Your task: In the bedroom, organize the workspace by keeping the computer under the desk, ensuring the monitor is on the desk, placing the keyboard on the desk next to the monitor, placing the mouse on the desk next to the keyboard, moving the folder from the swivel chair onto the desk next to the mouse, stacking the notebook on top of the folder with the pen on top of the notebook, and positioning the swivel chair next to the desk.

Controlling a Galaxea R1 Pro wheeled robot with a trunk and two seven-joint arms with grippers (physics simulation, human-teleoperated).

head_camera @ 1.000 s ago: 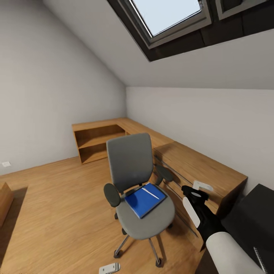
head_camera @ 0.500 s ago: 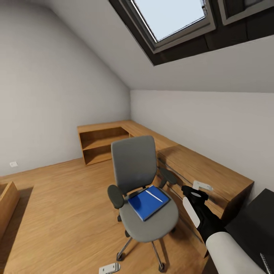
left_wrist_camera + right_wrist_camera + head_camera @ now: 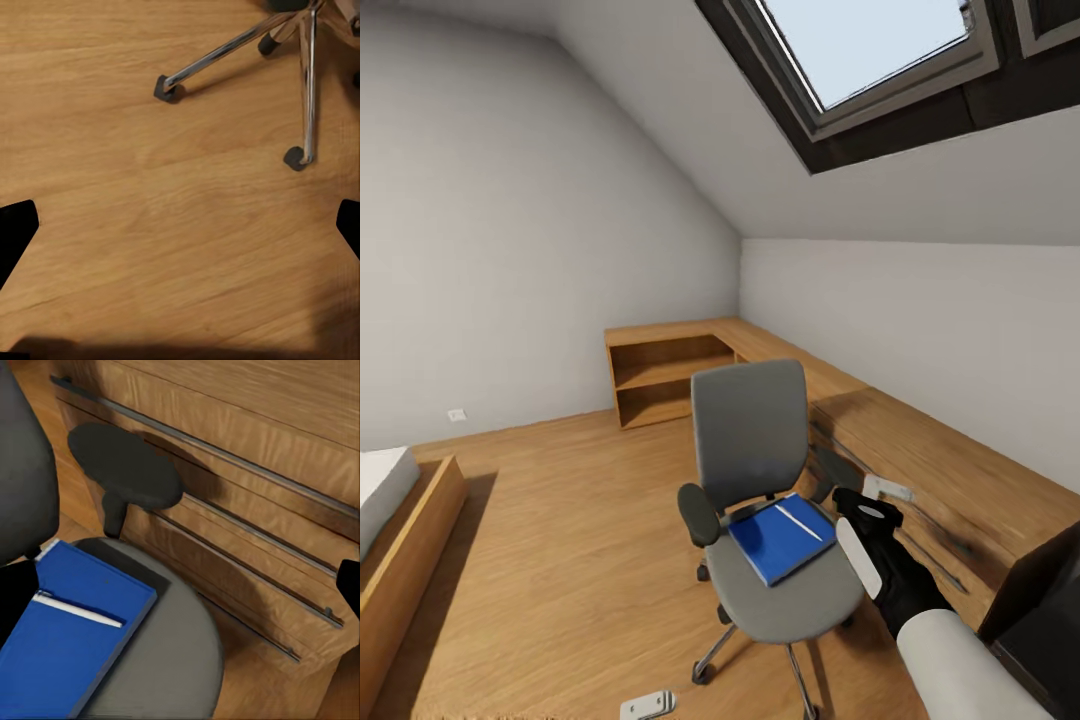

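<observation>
Folder lies on the chair, centre-right of frame, a pen on top; right gripper nearby, spread. Grip the folder's edge, keeping it level.

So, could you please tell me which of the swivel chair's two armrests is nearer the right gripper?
The armrest on the wooden cabinet side, just above the right gripper in the head view; the other armrest sits left of the blue folder.

Folder on swivel chair
</observation>
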